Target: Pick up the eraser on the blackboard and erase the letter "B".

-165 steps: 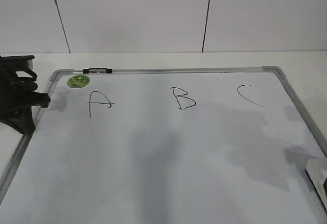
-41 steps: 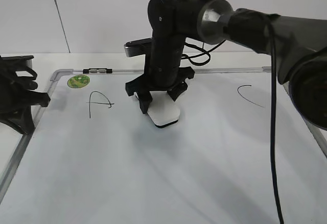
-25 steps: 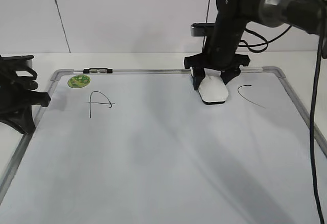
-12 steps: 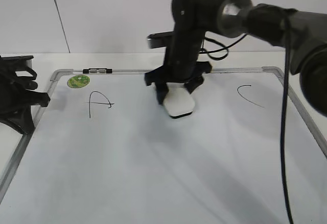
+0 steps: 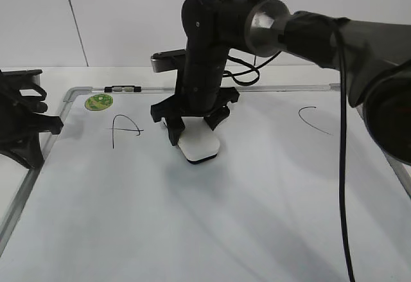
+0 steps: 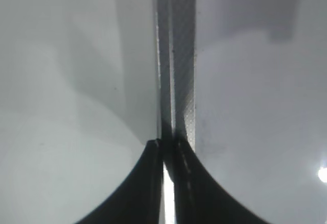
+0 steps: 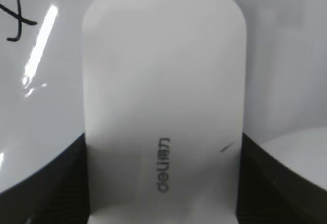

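The blackboard (image 5: 257, 218) is a white dry-erase board with a silver-grey frame. My right gripper (image 5: 192, 128) is shut on the white eraser (image 5: 199, 146) and presses it flat on the board, between the letter "A" (image 5: 124, 129) and the letter "C" (image 5: 313, 120). The eraser fills the right wrist view (image 7: 163, 96) between the two black jaws (image 7: 163, 183). No letter "B" shows; its place is bare board. My left gripper (image 5: 58, 126) rests shut at the board's left edge; in the left wrist view its jaws (image 6: 166, 145) meet over the frame (image 6: 176, 55).
A round green magnet (image 5: 98, 102) sits at the board's top left corner. A thin black-and-clear marker (image 5: 122, 89) lies on the top frame beside it. A stroke of the "A" (image 7: 18, 9) shows at the top left of the right wrist view. A white wall stands behind.
The "B" seen at first is gone from the board. My right gripper with the eraser swept right toward the "C", then back left toward the "A". The left arm has not moved.
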